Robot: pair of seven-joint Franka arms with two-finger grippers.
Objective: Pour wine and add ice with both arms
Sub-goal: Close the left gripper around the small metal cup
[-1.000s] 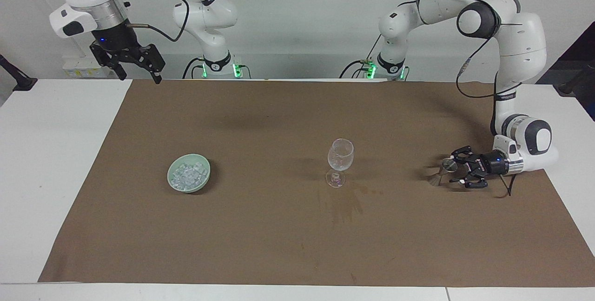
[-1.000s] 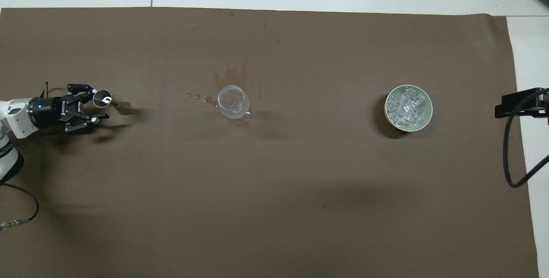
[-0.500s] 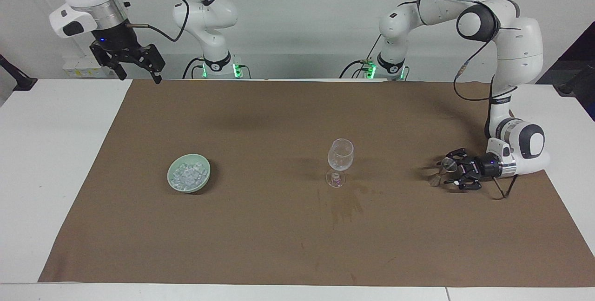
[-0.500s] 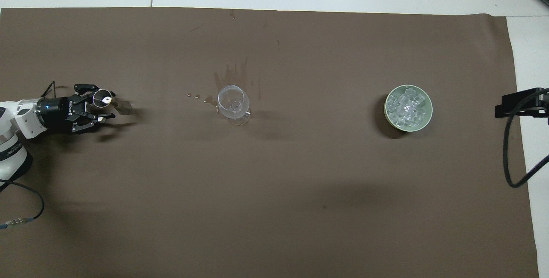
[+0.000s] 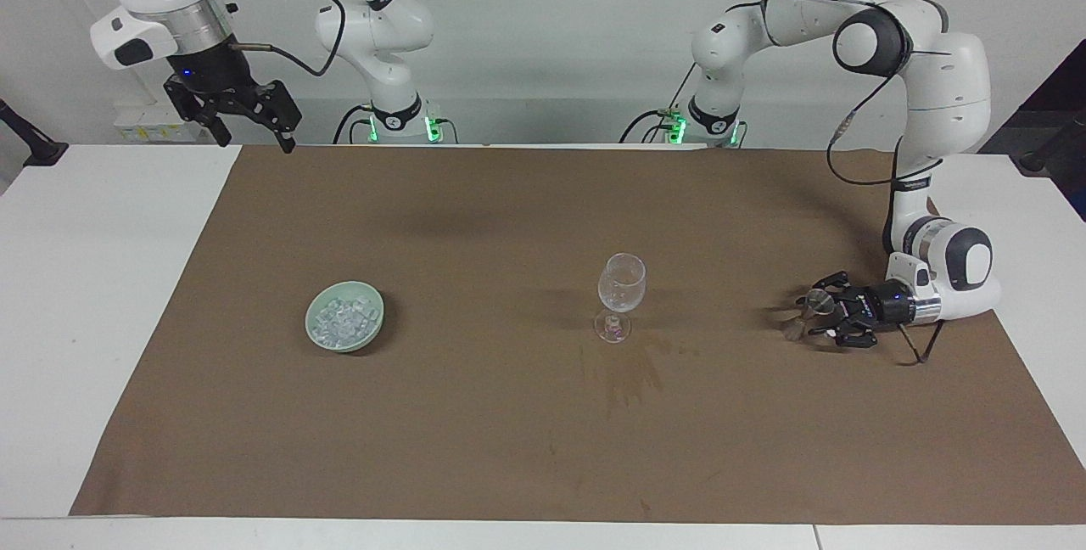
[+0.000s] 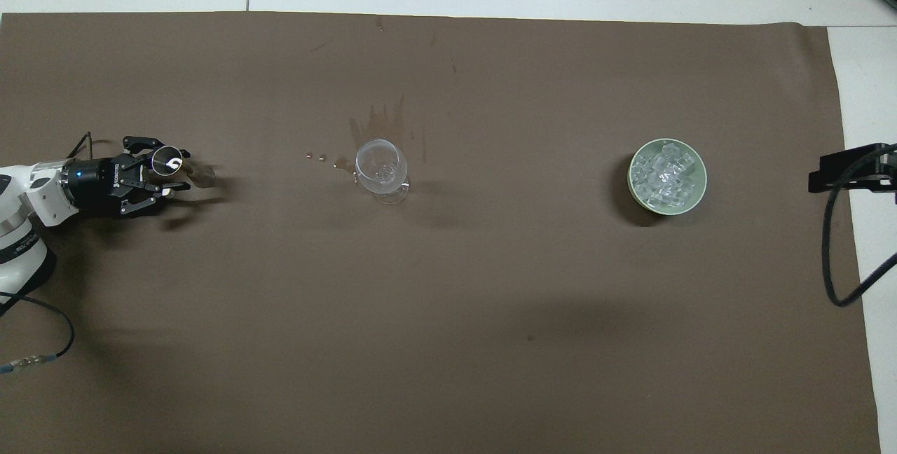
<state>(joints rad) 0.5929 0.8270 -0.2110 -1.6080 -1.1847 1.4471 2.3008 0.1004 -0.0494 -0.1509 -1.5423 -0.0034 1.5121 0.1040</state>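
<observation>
A brown mat (image 5: 543, 414) covers most of the white table (image 5: 93, 278). The left gripper (image 5: 816, 313) lies low over the mat at the left arm's end of the table, turned sideways so that it points toward the table's middle. Its fingers stand on either side of a small metallic cup (image 6: 167, 160), whose round mouth gleams between them in the overhead view; whether the fingers actually press on the cup cannot be told, and the cup's brownish lower half shows just beside the mouth, toward the middle. The right gripper (image 5: 252, 121) hangs high by the mat's edge at the right arm's end, fingers spread apart and holding nothing; this arm waits. A clear stemmed glass (image 5: 622, 285) stands upright near the middle of the mat, well apart from both grippers. A darker stain (image 5: 632, 372) marks the mat just beside its foot, farther from the robots. The ice (image 6: 664, 174) sits heaped in a pale green bowl (image 6: 634, 186) on the mat, toward the right arm's end, well apart from the glass.
</observation>
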